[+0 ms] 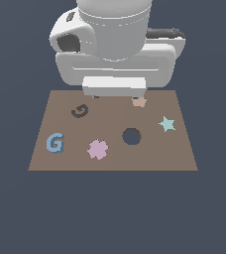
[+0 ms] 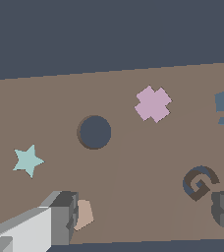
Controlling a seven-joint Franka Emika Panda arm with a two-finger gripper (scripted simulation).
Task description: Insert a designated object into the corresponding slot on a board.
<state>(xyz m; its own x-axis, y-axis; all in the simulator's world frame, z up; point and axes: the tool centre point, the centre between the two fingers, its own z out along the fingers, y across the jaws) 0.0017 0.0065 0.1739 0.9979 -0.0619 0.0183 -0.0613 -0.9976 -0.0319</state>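
Nearest in the exterior view: light-blue G block [image 1: 55, 143] flat on the brown board [image 1: 184, 154], near the front edge toward the exterior view's left, untouched. Beside it, the pink cross shape [image 1: 98, 149]; just past that, the round dark hole [image 1: 132, 136]. Farther back on the exterior view's right, the teal star [image 1: 167, 123]. Behind the blue letter, the dark G-shaped slot [image 1: 80, 110], turned round relative to the block. Farthest back, a small tan piece [image 1: 139, 101] at the rear edge, under the arm.

Gripper [image 2: 143, 216] spread wide and holding nothing, fingers [image 2: 60, 216] well apart in the wrist view, hanging over the back of the board near the slot and well away from the block.

Step in hand, by judgement: reach and grasp. Best done by travelling forward over the slot, centring above the blue letter, aligning the jaws across two opposite outer sides, then descending straight. Worth avoiding: brushing the pink cross shape close beside it. Worth planning already: a rotation of the letter to match the turned recess before lowering.
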